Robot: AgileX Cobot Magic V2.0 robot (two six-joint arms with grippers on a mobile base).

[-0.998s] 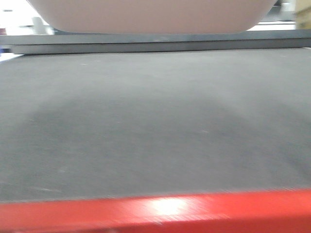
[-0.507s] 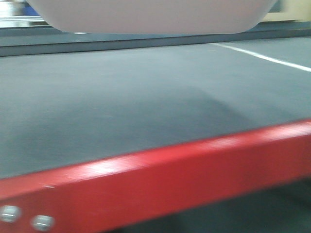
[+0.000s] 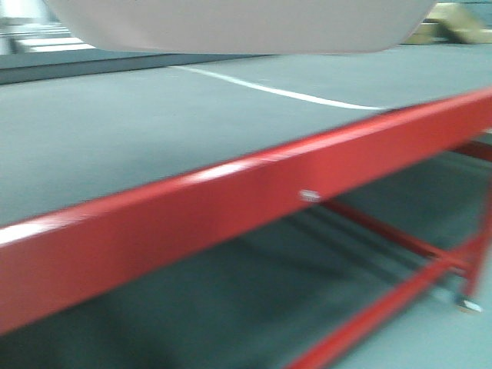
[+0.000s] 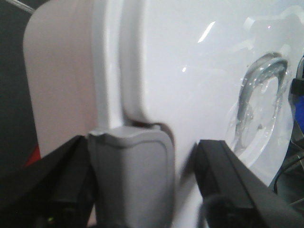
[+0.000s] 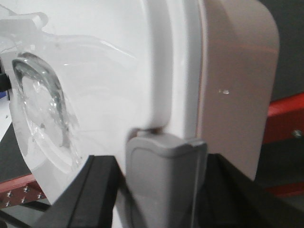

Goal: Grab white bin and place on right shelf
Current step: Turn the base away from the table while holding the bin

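**White bin held above a red-beamed rack, a gripper at each latch**

Pale pinkish plastic fills the top of the front view: the underside of the white bin (image 3: 231,27), cut off by the upper edge and clear of the grey deck (image 3: 115,146) below it. A red beam (image 3: 231,200) runs diagonally across the frame with one small bolt (image 3: 309,195) on its face. The whole view is slightly soft, but the lower braces (image 3: 384,231) are still clear.

At lower centre of the left wrist view, the left gripper (image 4: 142,147) straddles a grey latch (image 4: 130,175) on the bin's glossy lid (image 4: 199,71). One black finger (image 4: 66,175) lies against the latch. White shows between the latch and the other finger, so I cannot tell if it clamps. The recessed handle (image 4: 261,90) is just inside the right edge.

The right gripper (image 5: 159,161) has its fingers pressed close on both sides of a second latch (image 5: 164,185), gripping the bin.
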